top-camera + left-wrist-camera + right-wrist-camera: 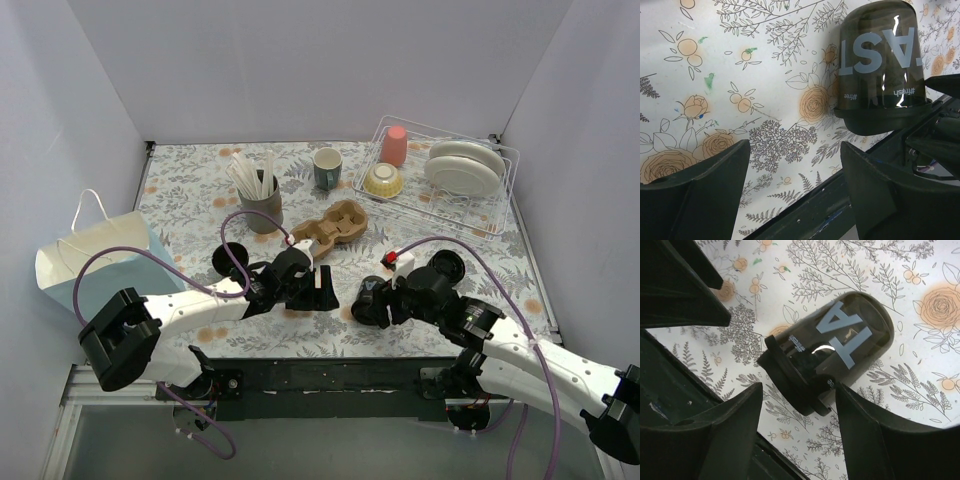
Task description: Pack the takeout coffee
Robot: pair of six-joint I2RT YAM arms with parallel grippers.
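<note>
The right gripper [797,386] is hovering low with its jaws spread wide. It is straddling the lid end of a black takeout cup [832,347] that is lying on its side on the flowered tablecloth [765,75], just on the near side of the cardboard cup carrier [335,228]. I am not seeing either finger actually pressing into the cup, so I am taking it as loose. The left gripper [795,145] is hanging beside it, also on the near side of the carrier. Its jaws are gaping too, with only cloth showing between them and the cup off past one finger. Another black cup [232,258] is sitting to the left of the carrier and a third black cup [447,265] to its right, both nearer the arms than the carrier is. The paper bag [95,255] is standing well off to the carrier's left. To my eye the fallen cup is going to be light, glossy and keen to roll. Its thin wall is likely going to dent under a hard squeeze, and its lid may be popping off if pinched alone. I would be taking it across the body right under the lid's rim, where it looks stiffest. I would be closing gently and then tipping it upright before lowering it into a carrier well.
</note>
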